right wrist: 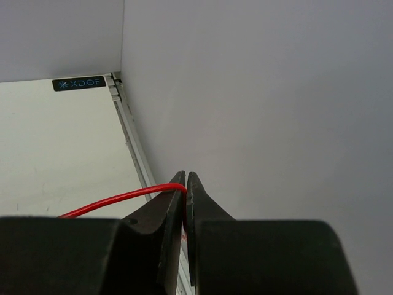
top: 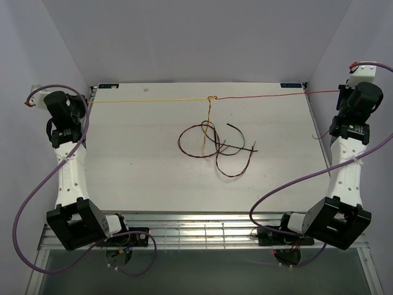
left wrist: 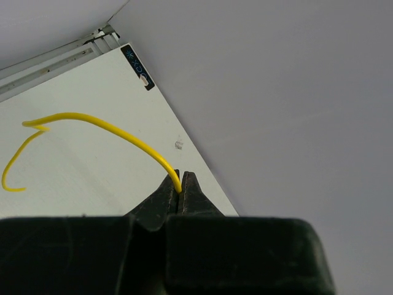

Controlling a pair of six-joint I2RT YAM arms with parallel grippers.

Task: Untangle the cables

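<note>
Across the far edge of a white table [top: 123, 184], two robot arms hold a yellow wire [top: 153, 101] and a red wire [top: 264, 96] taut in one line. The two wires meet at a small knot [top: 212, 98] near the middle of that edge. The left gripper [left wrist: 180, 187], jaws pressed together, pinches the yellow wire at the far left corner. The right gripper [right wrist: 185, 184], likewise closed tight, pinches the red wire at the far right corner. The job looks only partly done: two strands run straight, but the knot is not undone. Below it a loose snarl [top: 215, 147] of dark red and black loops lies on the table, with strands crossing one another. The left arm [top: 67, 178] and right arm [top: 347, 172] each reach from the near edge along their own side of the table, wrists turned inward toward the line.
</note>
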